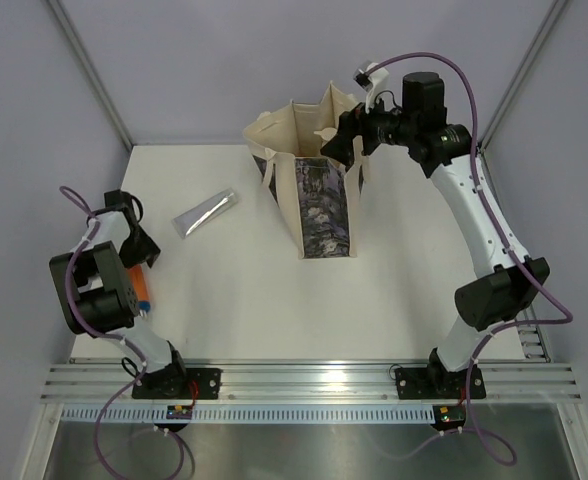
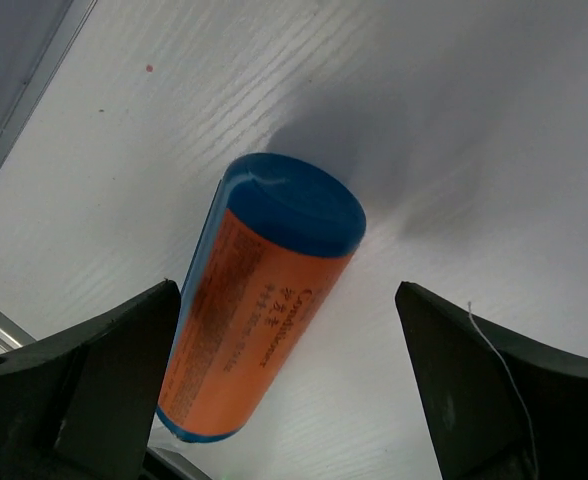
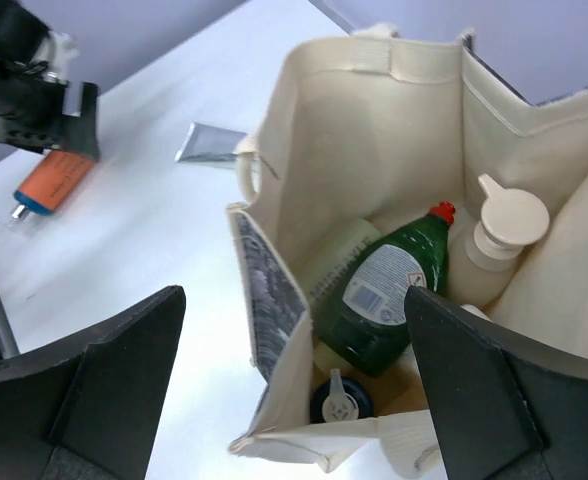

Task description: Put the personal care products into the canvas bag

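The cream canvas bag [image 1: 314, 205] stands upright at the table's back middle. The right wrist view looks into the bag [image 3: 319, 150]: a green red-capped bottle [image 3: 389, 295], a beige pump bottle [image 3: 499, 240], a pale-green cylinder [image 3: 339, 265] and a dark white-capped bottle [image 3: 339, 400] lie inside. My right gripper [image 1: 352, 140] is open and empty above the bag's right rim. An orange bottle [image 2: 259, 310] with a blue end lies on the table between my open left gripper's [image 2: 289, 400] fingers, nearer the left finger; it also shows in the top view [image 1: 140, 288]. A silver tube [image 1: 204, 214] lies left of the bag.
The table's left edge and a metal rail run close beside the left gripper [image 1: 134, 235]. Grey walls enclose the back and sides. The silver tube also shows in the right wrist view [image 3: 209, 147].
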